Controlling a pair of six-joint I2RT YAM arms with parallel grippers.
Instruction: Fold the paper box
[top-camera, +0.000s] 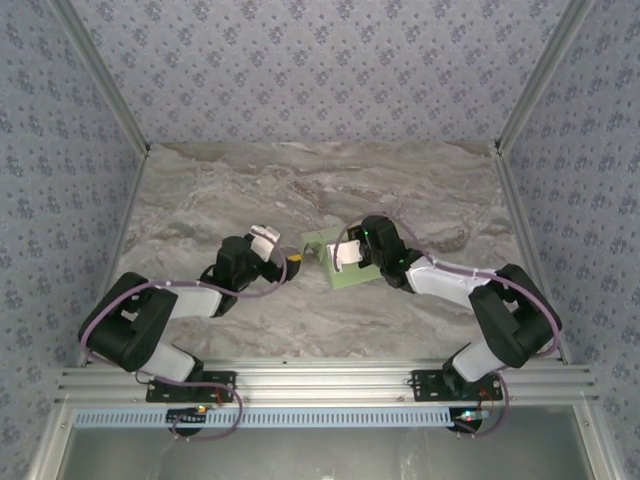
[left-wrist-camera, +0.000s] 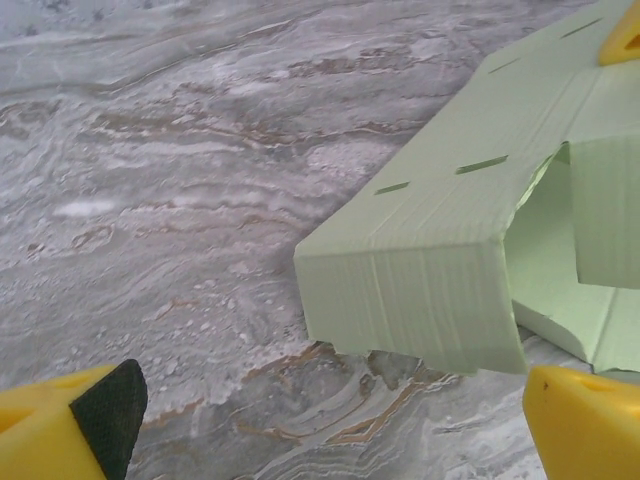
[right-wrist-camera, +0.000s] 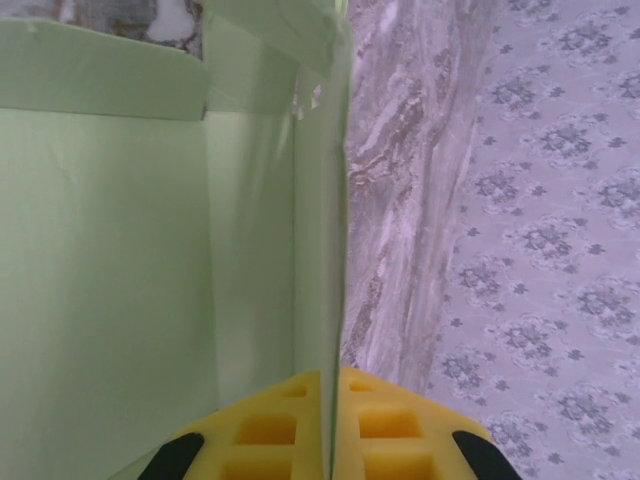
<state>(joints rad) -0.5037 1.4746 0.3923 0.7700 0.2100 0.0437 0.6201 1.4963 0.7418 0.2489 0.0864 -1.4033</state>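
The paper box (top-camera: 340, 275) lies near the middle of the grey marbled desk (top-camera: 250, 190), between the ends of the two arms, half folded: some panels stand up while others lie flat. The left arm (top-camera: 185, 298) reaches in from the near left, and its jaws are released, spread wide with nothing between them. In the left wrist view its two yellow fingers (left-wrist-camera: 585, 425) sit at the bottom corners of the picture, clear of the card. The nearest folded corner of the paper box (left-wrist-camera: 430, 230) is just ahead of them, resting on the desk. Four narrow slots (left-wrist-camera: 482, 164) are cut in the box's sloping top panel. The right arm (top-camera: 450, 280) comes in from the near right, and its jaws are clenched on the paper box. In the right wrist view a thin upright wall of pale green card (right-wrist-camera: 320, 250) runs edge-on straight between the two yellow fingers (right-wrist-camera: 400, 430), which press against it from both sides. To the left of that wall lies the box's hollow interior. Patterned walls (top-camera: 320, 60) close in the desk at the back and sides.
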